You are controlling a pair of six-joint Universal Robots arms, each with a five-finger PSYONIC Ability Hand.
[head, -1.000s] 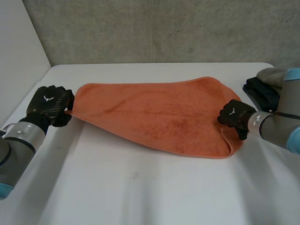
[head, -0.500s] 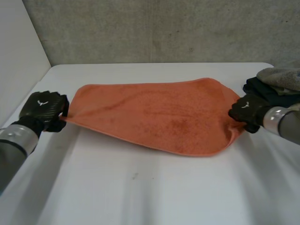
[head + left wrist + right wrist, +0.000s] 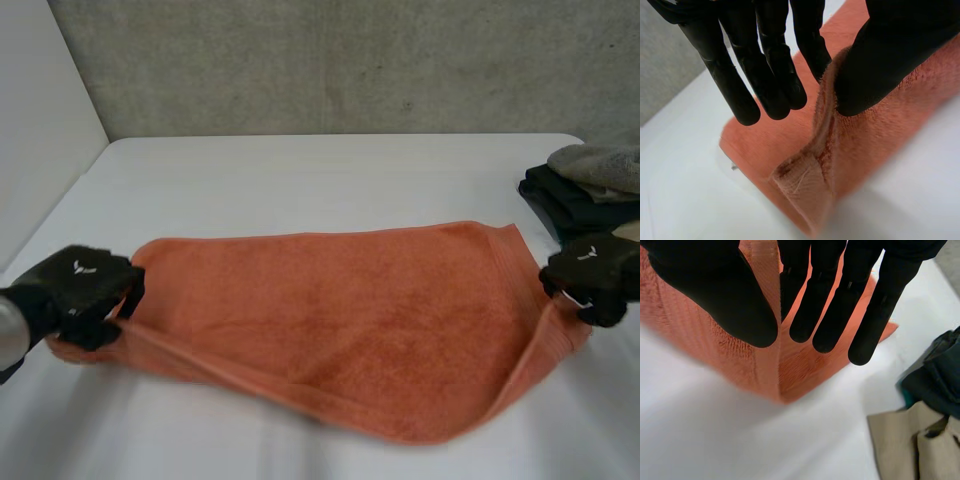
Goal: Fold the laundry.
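An orange towel [image 3: 340, 320] is stretched between my two hands over the near part of the white table [image 3: 330, 180]. Its two ends are raised and its middle sags towards the table. My left hand [image 3: 85, 290] holds the towel's left end. In the left wrist view the thumb [image 3: 890, 55] pinches the towel's [image 3: 865, 145] hemmed edge against a finger, and a corner hangs below. My right hand [image 3: 595, 275] holds the right end. In the right wrist view the towel's [image 3: 767, 347] edge runs up between the thumb [image 3: 715, 290] and the fingers [image 3: 840, 305].
A pile of folded clothes lies at the table's far right: a dark garment [image 3: 575, 200] with a grey one [image 3: 600, 165] on top, close behind my right hand. The right wrist view shows a dark garment [image 3: 940, 380] and beige cloth [image 3: 910, 445] beside the towel. A wall stands along the left.
Both hands have drawn the towel from the middle of the table towards the near edge and moved farther apart. The right hand has closed on the towel's end.
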